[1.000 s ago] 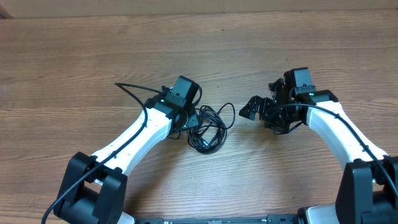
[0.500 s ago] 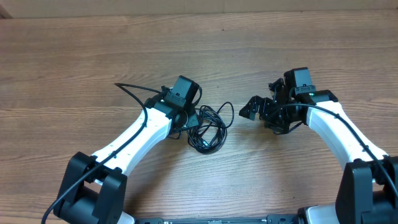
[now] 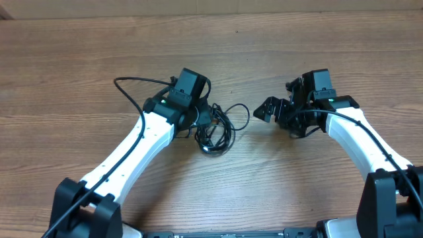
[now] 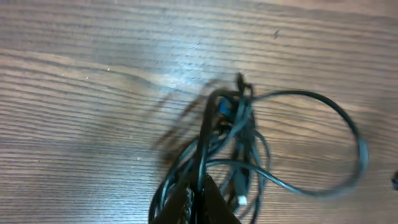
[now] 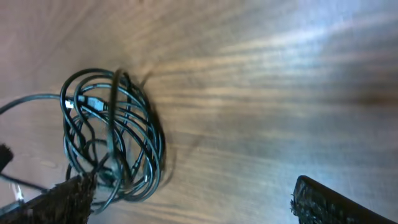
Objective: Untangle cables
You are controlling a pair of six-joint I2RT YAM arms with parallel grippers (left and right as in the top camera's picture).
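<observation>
The cables are a tangled black bundle on the wooden table between the two arms, with one loop sticking out to the right. My left gripper is at the bundle's left edge, shut on several strands. In the left wrist view the cables fan out from its closed fingers, and a small white-tipped plug shows among them. My right gripper stands open to the right of the bundle, holding nothing. In the right wrist view the coil of cables lies beside its left finger, apart from the right finger.
A thicker black wire belonging to the left arm arches out to the left of its wrist. Bare wooden table surrounds the bundle on all sides.
My left arm has moved up and slightly forward, dragging the cable bundle slightly forward with it and drawing it tighter. The right gripper has barely moved.
</observation>
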